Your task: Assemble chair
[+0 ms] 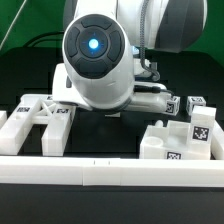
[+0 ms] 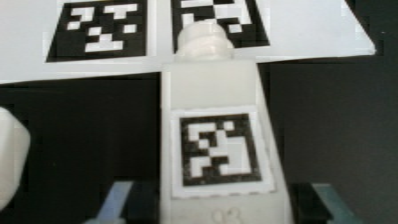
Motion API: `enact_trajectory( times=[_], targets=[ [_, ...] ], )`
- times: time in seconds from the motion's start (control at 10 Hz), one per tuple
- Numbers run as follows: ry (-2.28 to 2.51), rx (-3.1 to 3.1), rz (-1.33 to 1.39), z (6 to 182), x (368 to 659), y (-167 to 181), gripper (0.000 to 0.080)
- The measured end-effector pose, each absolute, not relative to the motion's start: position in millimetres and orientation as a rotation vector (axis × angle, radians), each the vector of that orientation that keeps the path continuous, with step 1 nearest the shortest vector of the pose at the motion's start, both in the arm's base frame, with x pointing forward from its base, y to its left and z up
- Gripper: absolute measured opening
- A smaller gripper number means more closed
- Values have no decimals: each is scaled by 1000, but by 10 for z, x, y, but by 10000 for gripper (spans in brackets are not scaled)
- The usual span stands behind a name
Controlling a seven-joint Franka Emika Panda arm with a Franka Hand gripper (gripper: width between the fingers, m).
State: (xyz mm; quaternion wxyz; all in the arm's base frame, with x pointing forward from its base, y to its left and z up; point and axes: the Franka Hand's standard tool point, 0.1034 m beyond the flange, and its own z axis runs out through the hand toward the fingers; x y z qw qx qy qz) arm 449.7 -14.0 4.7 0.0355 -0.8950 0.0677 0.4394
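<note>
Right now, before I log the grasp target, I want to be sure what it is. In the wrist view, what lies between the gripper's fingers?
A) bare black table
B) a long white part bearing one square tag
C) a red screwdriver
B: the wrist view shows the long white part, with its single tag, lying between the fingers of the gripper.

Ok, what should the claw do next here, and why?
Probably lift the chair part. In the wrist view the claw straddles it, one finger on each side, so it looks lined up and already gripping.
</note>
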Motion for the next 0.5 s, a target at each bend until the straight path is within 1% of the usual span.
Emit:
enact_trajectory(
  times=[0.1, 0.3, 0.5],
  targets=[
    [197, -2753, 1349, 126, 4560, -131, 287],
    [156, -2780, 1295, 509, 4912, -77, 287],
    [86, -2813, 1271, 741, 5111, -32, 287]
  ],
)
